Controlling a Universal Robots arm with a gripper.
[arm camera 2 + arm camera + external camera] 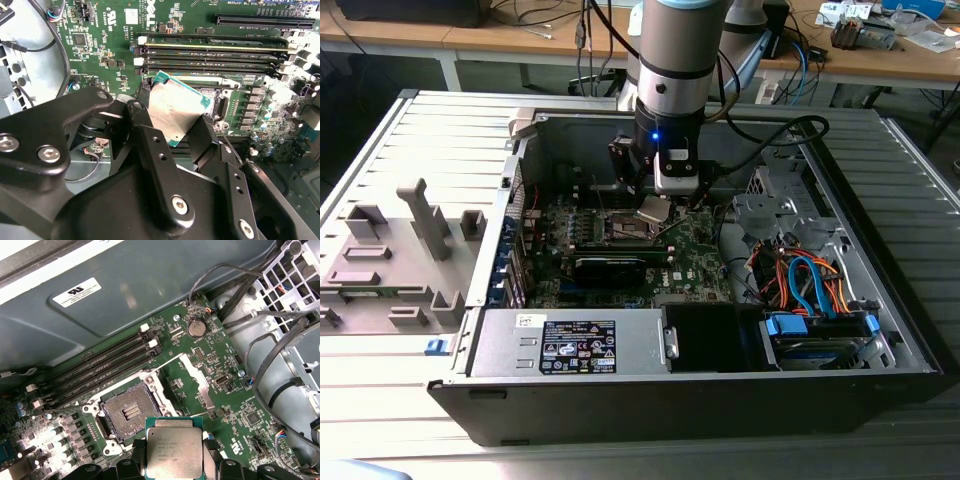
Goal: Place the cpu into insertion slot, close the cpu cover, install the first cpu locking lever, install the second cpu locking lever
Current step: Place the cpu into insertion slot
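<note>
- The gripper (174, 120) was clamped on the cpu (174, 452), with one black finger (141, 114) on each of two opposite edges, holding it in the air above the board (240, 395).
- The slot (127, 412) lay bare, its contact field uncovered. In the exterior view it sat just beside the cpu, toward that view's left and slightly nearer, so the two were not lined up.
- The cpu looked tilted rather than flat to the board.
- The cover (196, 379) seemed swung open beside the slot, though I could not be sure.
- The locking levers were hard to make out. The cpu's underside was hidden, and one of its edges was cut off in the first wrist view.
</note>
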